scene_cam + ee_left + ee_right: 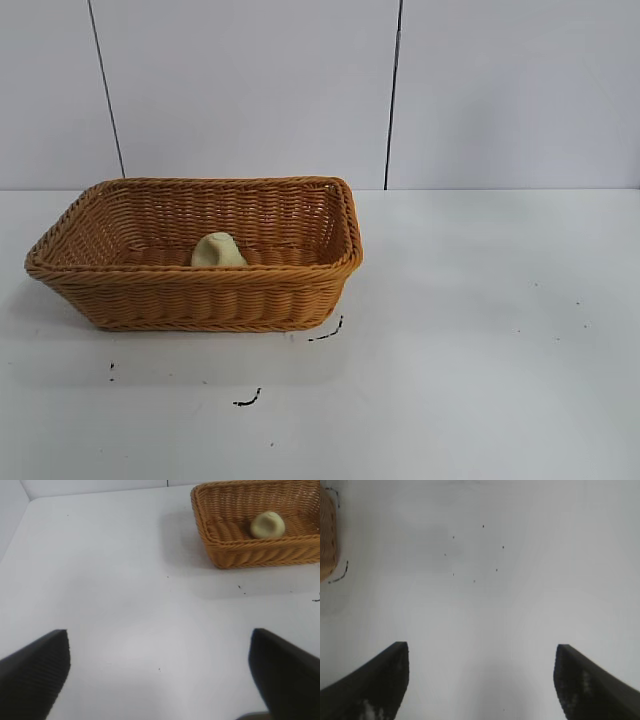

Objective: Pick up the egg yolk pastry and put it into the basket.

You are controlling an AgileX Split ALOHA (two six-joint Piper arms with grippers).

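The pale yellow egg yolk pastry (218,251) lies inside the orange-brown wicker basket (200,295), on its floor near the front wall; the left wrist view shows the pastry (267,525) in the basket (250,555) too. Neither arm appears in the exterior view. My left gripper (160,670) is open over bare white table, well away from the basket, with nothing between its dark fingers (35,675). My right gripper (481,675) is open over bare table as well and holds nothing. A sliver of the basket (327,535) shows at the edge of the right wrist view.
The white table (480,330) carries small black marks (247,400) in front of the basket and some specks (475,555) under the right arm. A white panelled wall (250,90) stands behind the table.
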